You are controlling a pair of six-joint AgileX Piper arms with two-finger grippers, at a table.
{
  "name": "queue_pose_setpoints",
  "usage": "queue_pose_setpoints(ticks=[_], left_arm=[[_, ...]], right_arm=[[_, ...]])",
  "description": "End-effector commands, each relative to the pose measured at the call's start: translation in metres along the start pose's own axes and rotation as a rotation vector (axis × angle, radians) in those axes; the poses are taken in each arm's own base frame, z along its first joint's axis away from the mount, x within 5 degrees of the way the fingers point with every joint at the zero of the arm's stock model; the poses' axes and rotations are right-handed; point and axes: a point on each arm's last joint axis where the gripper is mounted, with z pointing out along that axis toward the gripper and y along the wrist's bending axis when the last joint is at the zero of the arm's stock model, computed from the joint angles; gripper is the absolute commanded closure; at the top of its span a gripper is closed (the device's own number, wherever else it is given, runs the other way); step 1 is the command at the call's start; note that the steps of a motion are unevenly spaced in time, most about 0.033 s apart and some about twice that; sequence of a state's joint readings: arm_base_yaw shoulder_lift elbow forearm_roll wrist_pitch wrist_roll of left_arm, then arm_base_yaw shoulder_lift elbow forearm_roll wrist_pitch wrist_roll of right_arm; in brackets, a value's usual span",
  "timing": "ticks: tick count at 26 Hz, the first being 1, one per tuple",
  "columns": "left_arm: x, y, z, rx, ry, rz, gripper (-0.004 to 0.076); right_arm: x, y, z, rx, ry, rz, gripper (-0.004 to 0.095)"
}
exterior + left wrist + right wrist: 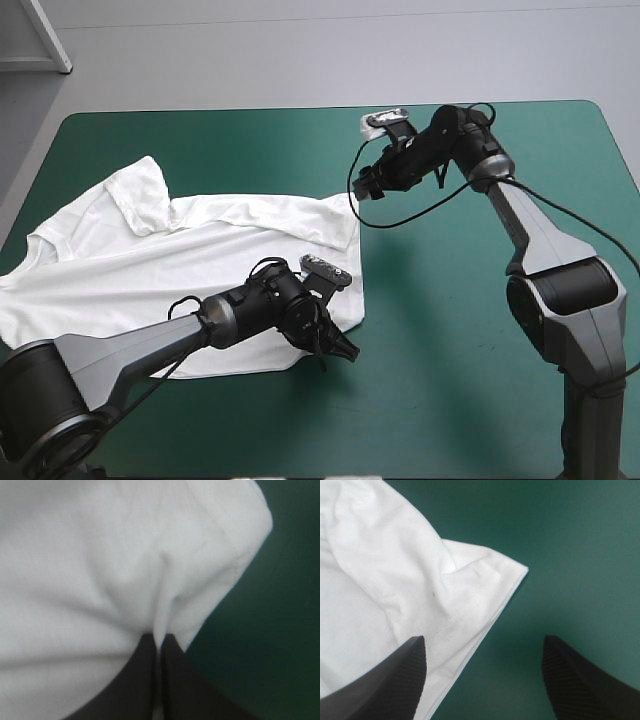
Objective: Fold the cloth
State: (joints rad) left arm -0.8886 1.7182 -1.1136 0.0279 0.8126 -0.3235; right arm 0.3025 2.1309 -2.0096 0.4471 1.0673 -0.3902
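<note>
The white T-shirt lies spread mostly flat and rumpled across the left half of the high view on the teal-green cover. One sleeve is flopped over at upper left, and a ridge of folds runs along the far edge. At lower centre the left gripper is pinched on the shirt's near right corner, while at upper centre the right gripper has its fingers apart over the far right corner.

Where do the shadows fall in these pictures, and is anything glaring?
High view: even light, only a soft shadow under the left fingers at the T-shirt's edge, no glare on the table. Left wrist view: shaded creases rise from the pinching fingers. Right wrist view: grey shading along the folds.
</note>
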Motion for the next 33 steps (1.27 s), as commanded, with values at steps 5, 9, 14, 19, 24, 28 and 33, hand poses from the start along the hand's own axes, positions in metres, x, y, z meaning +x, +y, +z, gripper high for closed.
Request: queue_pose_setpoints(ticks=[5, 9, 14, 19, 24, 28, 33], left_arm=[[0.017, -0.015, 0.007, 0.063, 0.124, -0.079, 0.0732], [0.019, -0.014, 0.006, 0.055, 0.148, -0.077, 0.0732], [0.020, -0.017, 0.006, 0.054, 0.154, -0.065, 0.0732], [0.020, -0.018, 0.006, 0.058, 0.142, -0.064, 0.0732], [0.018, -0.018, 0.003, 0.061, 0.114, -0.056, 0.0732], [0.010, -0.004, -0.057, -0.007, -0.085, -0.026, 0.0732], [0.002, 0.035, -0.192, -0.341, -0.349, -0.032, 0.0732]], right_arm=[[-0.012, 0.038, 0.017, -0.039, -0.045, -0.107, 0.0343], [-0.010, 0.039, 0.037, 0.027, -0.024, -0.116, 0.0343], [-0.008, 0.037, 0.047, 0.062, -0.013, -0.128, 0.0411], [-0.013, 0.032, 0.046, 0.107, -0.067, -0.136, 0.0900], [-0.025, 0.020, 0.030, 0.165, -0.144, -0.106, 0.0927], [-0.052, -0.002, -0.058, 0.222, -0.281, -0.032, 0.0927], [-0.060, 0.005, -0.211, 0.284, -0.572, 0.031, 0.0927]])
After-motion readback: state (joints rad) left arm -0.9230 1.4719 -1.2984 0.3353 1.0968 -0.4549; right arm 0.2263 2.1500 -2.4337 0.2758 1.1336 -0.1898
